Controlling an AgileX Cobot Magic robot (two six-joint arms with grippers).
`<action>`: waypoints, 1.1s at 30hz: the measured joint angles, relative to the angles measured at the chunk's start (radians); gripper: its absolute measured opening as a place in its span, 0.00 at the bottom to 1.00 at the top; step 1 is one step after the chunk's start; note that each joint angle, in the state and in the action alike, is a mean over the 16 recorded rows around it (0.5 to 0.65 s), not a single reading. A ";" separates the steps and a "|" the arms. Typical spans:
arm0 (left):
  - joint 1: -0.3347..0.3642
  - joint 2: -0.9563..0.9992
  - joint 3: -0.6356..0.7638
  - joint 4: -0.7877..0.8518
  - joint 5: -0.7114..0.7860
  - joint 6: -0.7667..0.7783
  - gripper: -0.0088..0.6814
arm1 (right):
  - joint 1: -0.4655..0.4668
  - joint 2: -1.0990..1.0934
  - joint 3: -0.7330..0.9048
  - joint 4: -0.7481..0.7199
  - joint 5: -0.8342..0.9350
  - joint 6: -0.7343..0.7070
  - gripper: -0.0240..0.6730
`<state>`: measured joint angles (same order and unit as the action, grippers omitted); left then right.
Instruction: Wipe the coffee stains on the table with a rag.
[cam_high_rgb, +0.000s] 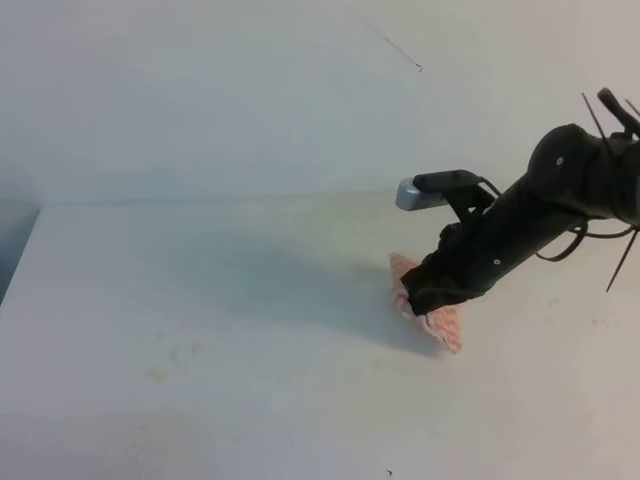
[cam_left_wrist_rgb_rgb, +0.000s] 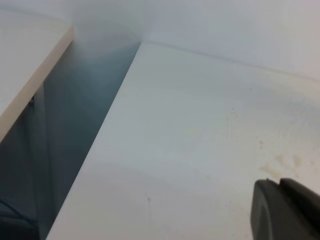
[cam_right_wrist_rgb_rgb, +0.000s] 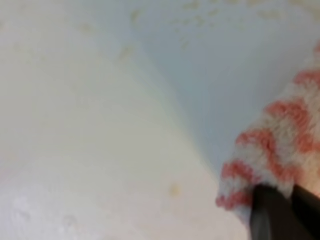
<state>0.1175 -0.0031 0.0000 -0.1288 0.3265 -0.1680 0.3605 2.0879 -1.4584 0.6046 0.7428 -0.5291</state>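
Right claw (cam_high_rgb: 432, 300), angled low from the right, pins the rag (cam_high_rgb: 440, 322) clenched against the table (cam_high_rgb: 200, 300).

A bare lab-style test bench: a large flat white tabletop (cam_high_rgb: 200, 300) against a plain pale blank wall (cam_high_rgb: 200, 90).

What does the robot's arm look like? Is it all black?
Mostly, yes. The right arm is chunky and matte black, with small pale dots like screws. Thin black cables loop beside it, and black zip-tie ends poke out near its top. A silver-grey camera box sits on it. The left claw looks black too.
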 joint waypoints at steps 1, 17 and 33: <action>0.000 0.002 0.000 0.000 0.000 0.000 0.01 | -0.001 -0.016 0.009 -0.015 0.004 -0.007 0.06; 0.000 0.003 0.000 0.000 0.000 0.000 0.01 | -0.002 -0.121 0.119 -0.004 0.062 -0.128 0.32; 0.000 0.002 0.000 0.000 0.000 0.000 0.01 | -0.001 -0.179 0.109 0.162 0.020 -0.253 0.15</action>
<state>0.1175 -0.0015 0.0000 -0.1288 0.3265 -0.1680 0.3591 1.9087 -1.3494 0.7668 0.7630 -0.7818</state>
